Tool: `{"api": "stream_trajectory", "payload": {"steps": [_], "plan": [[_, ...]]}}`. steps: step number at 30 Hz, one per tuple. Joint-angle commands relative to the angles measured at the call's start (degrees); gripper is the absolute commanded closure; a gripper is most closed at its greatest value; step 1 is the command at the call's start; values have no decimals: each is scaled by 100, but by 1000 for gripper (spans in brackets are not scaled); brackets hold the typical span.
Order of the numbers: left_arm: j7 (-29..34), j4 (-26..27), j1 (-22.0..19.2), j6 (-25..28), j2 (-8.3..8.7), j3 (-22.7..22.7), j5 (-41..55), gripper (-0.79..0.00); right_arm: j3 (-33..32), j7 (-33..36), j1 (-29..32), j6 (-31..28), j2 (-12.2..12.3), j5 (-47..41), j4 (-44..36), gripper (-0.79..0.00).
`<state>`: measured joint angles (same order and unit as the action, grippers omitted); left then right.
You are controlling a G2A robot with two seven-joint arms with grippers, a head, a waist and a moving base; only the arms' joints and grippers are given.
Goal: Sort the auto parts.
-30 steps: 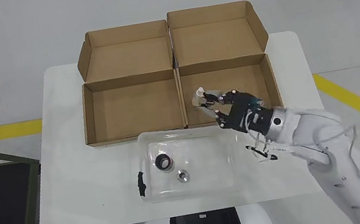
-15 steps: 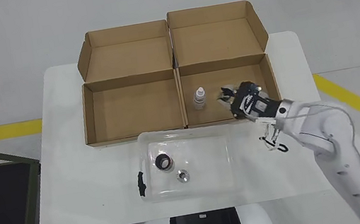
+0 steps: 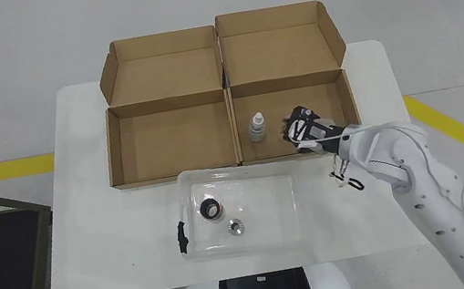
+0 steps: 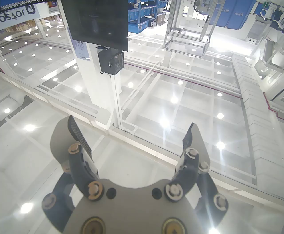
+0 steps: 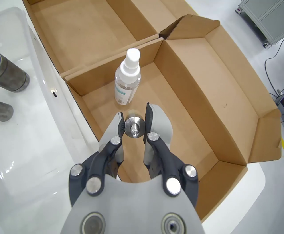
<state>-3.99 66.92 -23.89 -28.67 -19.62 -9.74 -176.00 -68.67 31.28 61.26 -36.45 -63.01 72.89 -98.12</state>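
The picture's edge cuts off a grey cylinder in the clear bin.

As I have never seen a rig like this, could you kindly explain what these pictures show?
It is a two-armed robot sorting parts. The top view looks down on a white table with an empty cardboard box, a second box and a clear tray holding two metal parts. The other pictures come from a camera on each wrist. The right hand is shut on a small metal part over the second box, near a spray bottle. The left hand is open, empty, pointing at the ceiling.
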Motion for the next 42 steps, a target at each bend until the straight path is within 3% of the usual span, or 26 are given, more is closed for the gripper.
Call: {"api": "stream_trajectory", "payload": {"steps": [1, 29, 32, 37, 42], "plan": [[0, 0, 0, 0, 0, 0, 0, -785, 88, 41, -96, -29, -15, -53, 139, 0], [0, 0, 0, 0, 0, 0, 0, -785, 1008, 399, -1184, 196, -261, -140, 1629, -6], [0, 0, 0, 0, 0, 0, 0, -785, 1077, 378, -1248, 234, -286, -132, 1738, -80], [0, 0, 0, 0, 0, 0, 0, -785, 1154, 339, -1320, 279, -317, -116, 1841, -314], [0, 0, 0, 0, 0, 0, 0, -785, 1161, 296, -1346, 339, -328, -72, 1781, -385]]}}
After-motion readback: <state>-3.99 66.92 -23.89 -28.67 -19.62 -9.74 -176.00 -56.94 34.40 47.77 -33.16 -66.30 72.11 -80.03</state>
